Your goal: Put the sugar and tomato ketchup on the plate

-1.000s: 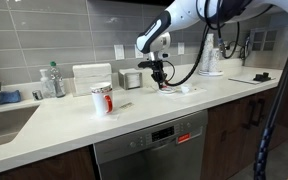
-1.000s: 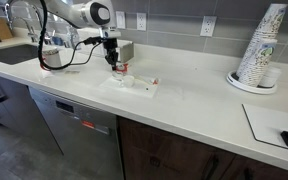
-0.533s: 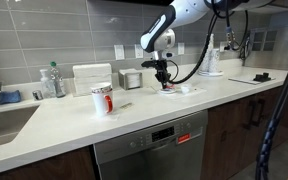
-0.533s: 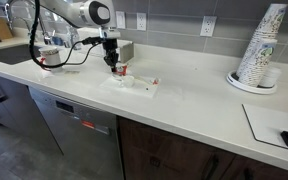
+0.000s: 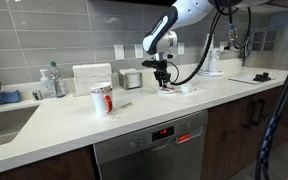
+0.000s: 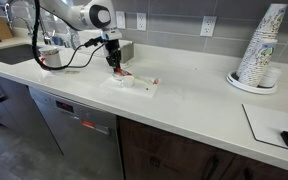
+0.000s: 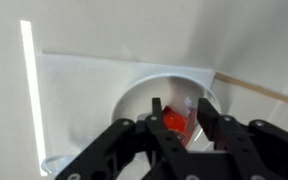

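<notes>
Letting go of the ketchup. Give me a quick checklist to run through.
1. The ketchup gripped between the jaws: no, they are opening.
2. The gripper directly above the plate: ok.
3. The ketchup inside the plate's rim, wrist view: ok.
4. The sugar on the plate: cannot tell.
5. Drop height above the plate low enough: ok.
</notes>
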`<state>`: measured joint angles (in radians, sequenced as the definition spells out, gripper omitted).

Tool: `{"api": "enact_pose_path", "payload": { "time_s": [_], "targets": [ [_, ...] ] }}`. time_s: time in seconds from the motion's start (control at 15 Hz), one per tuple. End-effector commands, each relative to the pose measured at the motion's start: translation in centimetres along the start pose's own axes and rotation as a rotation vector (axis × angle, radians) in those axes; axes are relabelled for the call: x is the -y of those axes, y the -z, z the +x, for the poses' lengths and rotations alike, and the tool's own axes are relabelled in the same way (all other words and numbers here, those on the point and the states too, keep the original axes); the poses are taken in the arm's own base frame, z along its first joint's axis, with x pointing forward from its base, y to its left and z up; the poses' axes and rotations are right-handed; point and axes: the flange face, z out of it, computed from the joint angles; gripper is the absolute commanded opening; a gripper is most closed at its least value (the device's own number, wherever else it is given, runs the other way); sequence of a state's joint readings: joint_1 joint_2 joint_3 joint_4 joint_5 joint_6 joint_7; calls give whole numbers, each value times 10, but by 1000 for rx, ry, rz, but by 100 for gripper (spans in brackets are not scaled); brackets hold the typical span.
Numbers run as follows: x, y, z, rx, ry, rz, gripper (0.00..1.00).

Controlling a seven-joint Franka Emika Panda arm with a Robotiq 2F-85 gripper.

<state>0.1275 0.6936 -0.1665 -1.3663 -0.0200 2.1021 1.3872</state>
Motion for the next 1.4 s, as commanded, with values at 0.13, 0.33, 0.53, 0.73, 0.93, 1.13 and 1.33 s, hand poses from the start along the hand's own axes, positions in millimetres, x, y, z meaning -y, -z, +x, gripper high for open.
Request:
{"api": "enact_pose_path", "payload": {
  "time_s": [0.13, 0.33, 0.53, 0.73, 0.93, 1.13, 1.33],
  "targets": [
    [-12, 35, -31, 49, 127, 119, 89],
    [-22, 56, -58, 109, 240, 144, 100],
    [-33, 73, -85, 158, 364, 160, 100],
    [-51, 85, -108, 121, 559, 141, 100],
    [-71, 95, -121, 79, 722, 143, 100],
    [-94, 109, -124, 4, 871, 144, 100],
    [-115, 125, -115, -58, 960, 229, 100]
  ]
}}
